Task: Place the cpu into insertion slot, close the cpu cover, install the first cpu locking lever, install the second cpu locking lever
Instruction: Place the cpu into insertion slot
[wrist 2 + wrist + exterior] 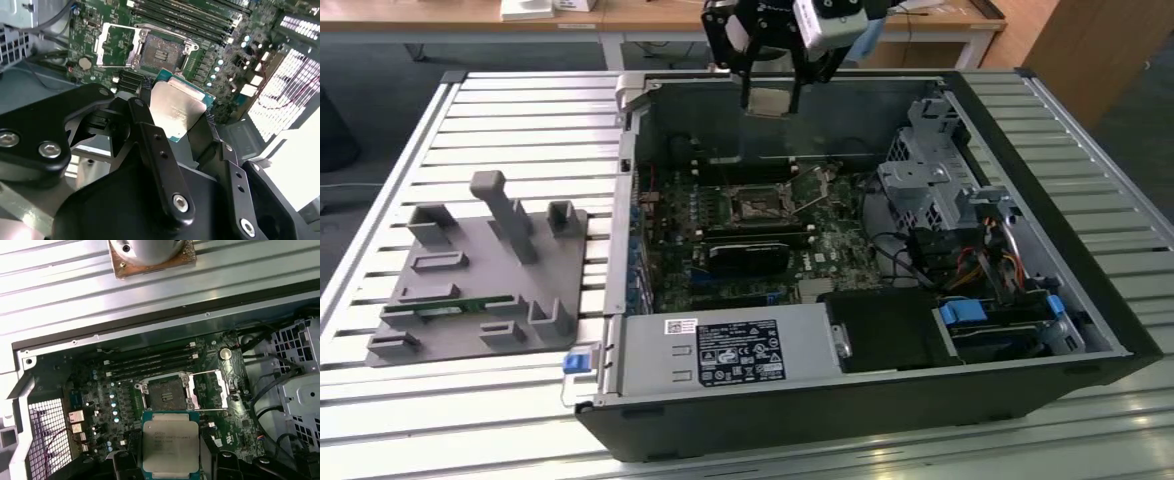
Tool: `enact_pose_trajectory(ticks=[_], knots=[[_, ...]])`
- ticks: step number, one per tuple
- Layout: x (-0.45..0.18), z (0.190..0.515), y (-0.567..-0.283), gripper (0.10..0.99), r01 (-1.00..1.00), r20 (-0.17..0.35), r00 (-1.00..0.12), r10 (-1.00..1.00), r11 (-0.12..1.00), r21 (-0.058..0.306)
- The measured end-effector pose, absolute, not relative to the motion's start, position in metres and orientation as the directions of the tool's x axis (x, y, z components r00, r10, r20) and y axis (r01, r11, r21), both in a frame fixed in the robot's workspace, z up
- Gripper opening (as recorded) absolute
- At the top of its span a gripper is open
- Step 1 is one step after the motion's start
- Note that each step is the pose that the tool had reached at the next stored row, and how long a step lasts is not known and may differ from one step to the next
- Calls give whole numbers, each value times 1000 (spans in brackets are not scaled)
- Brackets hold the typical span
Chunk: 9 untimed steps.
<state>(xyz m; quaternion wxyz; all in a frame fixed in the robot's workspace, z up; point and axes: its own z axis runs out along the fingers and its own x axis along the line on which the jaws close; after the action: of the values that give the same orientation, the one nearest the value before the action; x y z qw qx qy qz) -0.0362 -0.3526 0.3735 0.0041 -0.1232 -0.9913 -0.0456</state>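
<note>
Second wrist view: gripper (176, 102) fingers pinch the cpu (177, 112) by its edges, off the motherboard (82, 37), near the empty insertion slot (162, 55); cpu cover (101, 45) stands open beside it.

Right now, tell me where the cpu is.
The cpu is clamped in the gripper, held in the air above the open computer case; the empty insertion slot on the motherboard is its nearest neighbour in both wrist views.

Slatted alu table (520, 110) w/ open PC case (854, 412) + grey fixture (467, 275)
</note>
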Motion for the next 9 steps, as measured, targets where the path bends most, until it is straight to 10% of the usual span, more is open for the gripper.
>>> enact_pose_trajectory(ticks=[9], knots=[[-36,371,-353,541,341,19,-940,341,936,89]])
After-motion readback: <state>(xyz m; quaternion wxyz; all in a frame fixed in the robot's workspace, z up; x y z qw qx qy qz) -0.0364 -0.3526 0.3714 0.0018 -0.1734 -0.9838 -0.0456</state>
